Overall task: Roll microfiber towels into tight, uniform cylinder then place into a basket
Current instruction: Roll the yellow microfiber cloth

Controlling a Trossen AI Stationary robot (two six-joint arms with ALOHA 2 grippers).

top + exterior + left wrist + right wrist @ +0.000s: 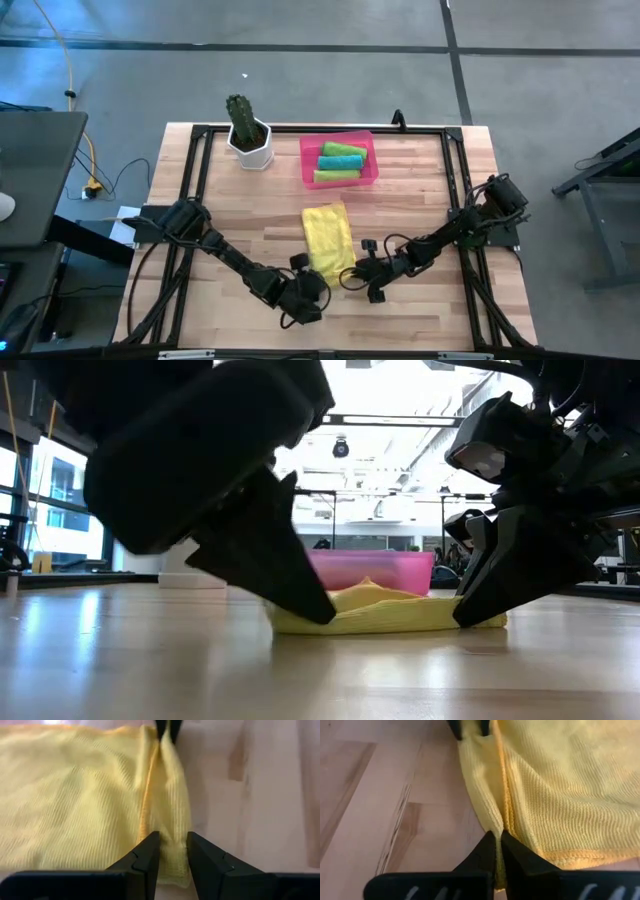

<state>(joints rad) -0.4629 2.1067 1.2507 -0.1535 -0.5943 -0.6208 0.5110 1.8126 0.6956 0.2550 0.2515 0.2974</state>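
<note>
A yellow microfiber towel (328,235) lies spread on the wooden table, its far part flat. Both grippers are at its near edge: my left gripper (320,279) at the near left corner, my right gripper (350,275) at the near right corner, only the right one shut on the cloth. A raised ridge of cloth (162,780) runs along that edge from one gripper to the other. Behind the towel stands the pink basket (308,160), which holds a teal roll (340,162) between two green rolls (345,149). My left gripper, still partly open, has a raised fold of the towel's near edge (172,862) between its two fingers, at the near left corner. The fingers slant down from the near left and lie along the edge. The rest of the towel lies on the table. My right gripper pinches the same near-edge fold (496,822) at the near right corner between its two fingers. It slants down from the right. The cloth rises into a ridge just ahead of the fingertips; the towel beyond stays flat on the table.
A white pot with a green cactus (250,135) stands at the far left, beside the basket. A black frame (455,180) runs along the table's edges. Bare wood lies left and right of the towel.
</note>
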